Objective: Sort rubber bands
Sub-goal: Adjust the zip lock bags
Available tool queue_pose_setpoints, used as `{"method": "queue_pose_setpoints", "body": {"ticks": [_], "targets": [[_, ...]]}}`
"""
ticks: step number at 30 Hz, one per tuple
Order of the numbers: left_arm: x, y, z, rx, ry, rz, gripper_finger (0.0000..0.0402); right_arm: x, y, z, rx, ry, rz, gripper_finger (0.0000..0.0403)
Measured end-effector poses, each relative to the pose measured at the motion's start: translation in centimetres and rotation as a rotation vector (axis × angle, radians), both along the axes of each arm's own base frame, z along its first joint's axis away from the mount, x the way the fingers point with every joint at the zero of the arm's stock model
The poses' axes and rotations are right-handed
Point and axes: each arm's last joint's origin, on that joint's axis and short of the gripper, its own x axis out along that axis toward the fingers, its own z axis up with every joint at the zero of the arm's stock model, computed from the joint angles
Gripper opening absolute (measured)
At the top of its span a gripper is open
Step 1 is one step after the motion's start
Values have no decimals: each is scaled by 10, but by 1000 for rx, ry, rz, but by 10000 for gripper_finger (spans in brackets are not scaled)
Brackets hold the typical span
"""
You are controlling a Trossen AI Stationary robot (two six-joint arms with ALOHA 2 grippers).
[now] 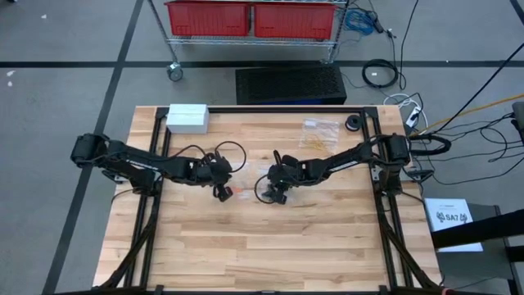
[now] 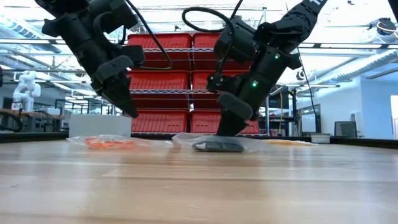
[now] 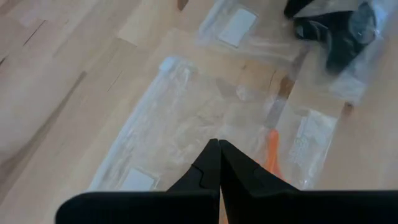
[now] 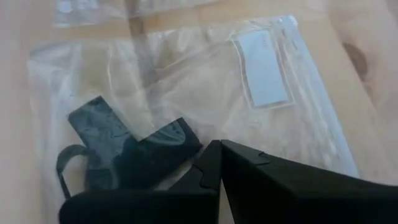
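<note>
Hovering with fingers together, the left gripper (image 3: 219,163) has thin orange-red rubber bands (image 3: 272,151) bagged beneath it, the right gripper (image 4: 221,163), likewise closed, black ones (image 4: 112,155), suggesting sorting nearly done

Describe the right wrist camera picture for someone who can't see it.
The right gripper, its two dark fingers pressed shut, hangs over a clear plastic zip bag lying on the light wooden table. Inside the bag sit black rubber bands; a white label marks it.
</note>
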Motion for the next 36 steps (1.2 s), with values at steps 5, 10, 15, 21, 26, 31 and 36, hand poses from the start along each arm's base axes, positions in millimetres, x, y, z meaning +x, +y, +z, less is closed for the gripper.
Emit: {"method": "queue_pose_setpoints", "body": {"ticks": [5,10,15,21,26,31,36], "targets": [[0,3,0,1,-2,13,4,-4,-3,36,-53,-104,-33,6],[0,6,0,4,0,29,4,-32,-15,85,-128,-129,-172,9],[2,12,2,3,-30,52,4,-87,-66,79,-198,54,-661,2],[5,19,4,20,-64,56,4,-127,-118,34,-123,17,-897,1],[5,20,4,14,-64,56,4,-138,-134,9,-108,-42,-852,0],[5,19,4,13,-65,55,4,-143,-136,-2,-133,25,-805,0],[5,20,4,16,-64,62,4,-149,-131,-15,-115,66,-795,0]]}}
